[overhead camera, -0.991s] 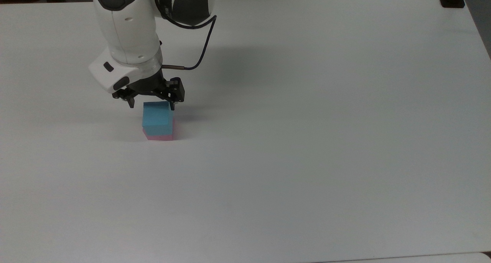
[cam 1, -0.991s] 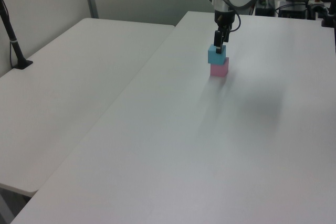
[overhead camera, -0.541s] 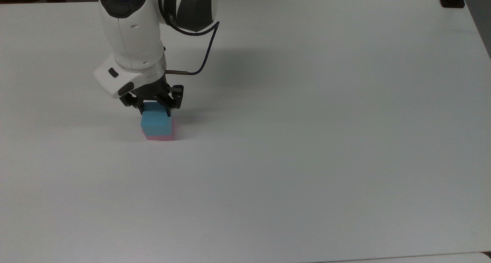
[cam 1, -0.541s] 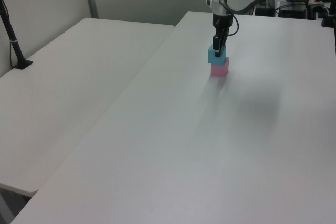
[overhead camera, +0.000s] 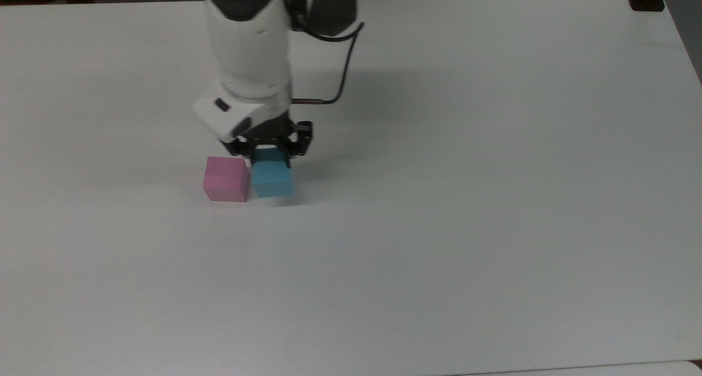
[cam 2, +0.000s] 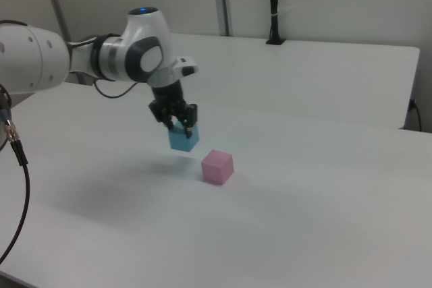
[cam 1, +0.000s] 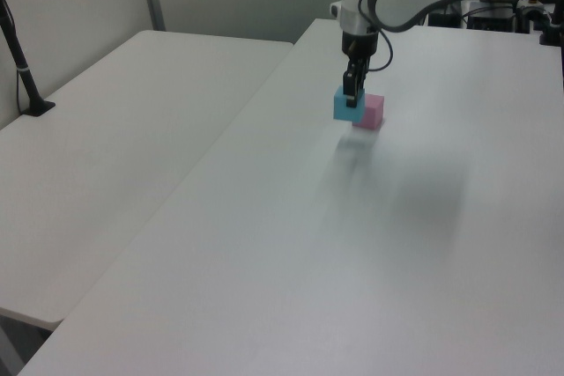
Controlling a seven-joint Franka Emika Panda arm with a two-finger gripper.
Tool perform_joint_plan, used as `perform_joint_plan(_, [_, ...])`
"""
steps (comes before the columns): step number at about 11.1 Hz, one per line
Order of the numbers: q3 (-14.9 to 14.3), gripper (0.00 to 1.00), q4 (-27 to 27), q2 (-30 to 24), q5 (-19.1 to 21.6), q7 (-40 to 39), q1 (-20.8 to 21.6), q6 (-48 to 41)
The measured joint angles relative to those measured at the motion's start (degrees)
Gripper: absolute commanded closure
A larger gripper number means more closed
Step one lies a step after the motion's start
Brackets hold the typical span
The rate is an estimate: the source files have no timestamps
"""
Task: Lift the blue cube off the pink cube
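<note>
The blue cube [overhead camera: 272, 179] hangs clear above the white table [overhead camera: 493, 200], pinched at its top between the gripper [overhead camera: 272, 153] jaws, just beside the pink cube [overhead camera: 225, 179] on the top view's right, with broad bare tabletop stretching out to the table's far edges

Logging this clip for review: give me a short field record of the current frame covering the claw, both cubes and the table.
claw: shut on the blue cube, gripping it from above
blue cube: held off the table, beside the pink cube on the top view's right
pink cube: resting on the table, nothing on top
table: white
task status: blue cube is off the pink cube, not yet set down
</note>
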Motion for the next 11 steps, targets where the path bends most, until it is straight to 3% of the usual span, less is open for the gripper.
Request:
perform_joint_plan(1, [0.02,0.33,-0.35,0.28,0.00,1.76,1.98,0.00])
perform_joint_plan(2, [0.02,0.00,-0.59,0.99,-0.01,2.86,3.43,0.00])
perform_joint_plan(7, [-0.12,0.00,0.25,2.70,-0.61,3.29,4.72,0.12])
perform_joint_plan(11, [-0.15,0.00,1.79,-7.58,-0.60,4.47,4.74,-12.83])
